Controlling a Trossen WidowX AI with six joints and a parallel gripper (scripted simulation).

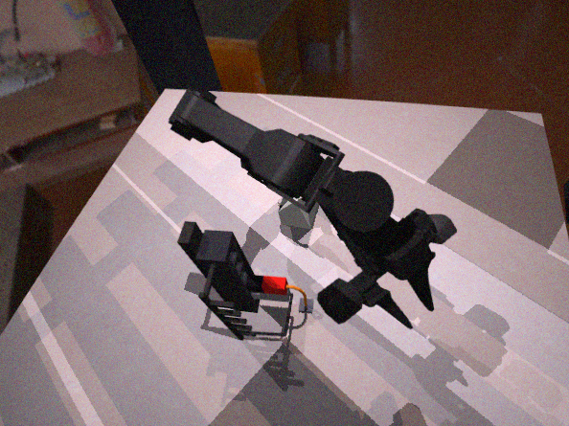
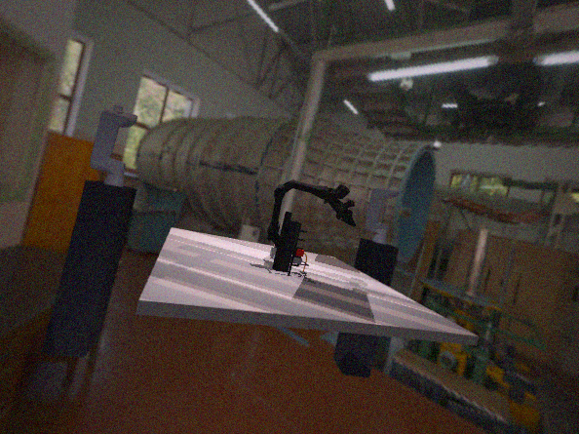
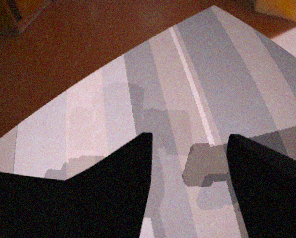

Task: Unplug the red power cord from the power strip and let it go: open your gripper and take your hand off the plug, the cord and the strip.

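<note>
The black power strip point(image 1: 222, 274) point(image 2: 286, 245) stands upright in a thin black frame on the table. The red plug point(image 1: 274, 284) point(image 2: 299, 253) is at the strip's right side, its dark end against the strip; how deep it sits cannot be told. The orange cord point(image 1: 301, 290) point(image 2: 306, 260) curves down from the plug's outer end. My gripper point(image 1: 421, 318) point(image 2: 351, 219) point(image 3: 190, 143) is partly open, with nothing between its fingers. It hangs above the table, right of the plug in the top and exterior views and well clear of plug, cord and strip. The wrist view shows neither plug nor strip.
A grey faceted block point(image 1: 295, 218) stands beyond the plug, partly under my arm. My arm point(image 1: 278, 157) point(image 2: 304, 187) reaches over the table from the far left in the top view. The table's edge point(image 2: 253, 316) and dark pillars point(image 2: 90, 267) beyond it also show.
</note>
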